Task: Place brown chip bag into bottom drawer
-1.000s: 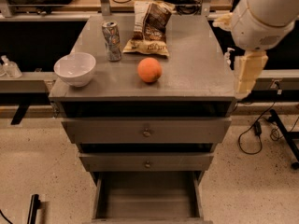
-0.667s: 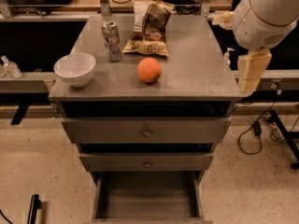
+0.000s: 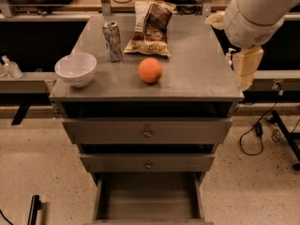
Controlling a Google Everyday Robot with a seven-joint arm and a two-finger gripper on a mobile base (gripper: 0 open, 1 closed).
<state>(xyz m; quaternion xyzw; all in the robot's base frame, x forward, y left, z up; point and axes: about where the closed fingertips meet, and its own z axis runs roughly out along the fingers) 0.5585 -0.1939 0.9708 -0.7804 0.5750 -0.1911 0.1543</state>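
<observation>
The grey cabinet fills most of the camera view, and its flat worktop [image 3: 197, 78] carries several loose items. The robot's pale arm [image 3: 262, 8] comes in from the upper right corner. The bottom drawer [image 3: 147, 198] is pulled out under the two knobbed drawers, and what shows of its shallow tray looks bare. The brown chip bag [image 3: 151, 28] stands propped up at the far middle of the worktop, not yet picked up. Its long axis runs roughly up and down, with the cream lower edge facing the camera. The claw [image 3: 246, 68] hangs pointing down just off the worktop's right edge, near the front corner, and holds nothing that shows. It is fully open. The bag therefore lies to the claw's left in the view and farther back, well apart from it, so the reach likely has to cross the worktop diagonally toward the rear. The white bowl [image 3: 76, 68] sits at the front left. The orange ball [image 3: 150, 70] rests just in front of the bag. The silver can [image 3: 112, 41] stands upright just beside the bag's left edge and could be nudged on approach.
</observation>
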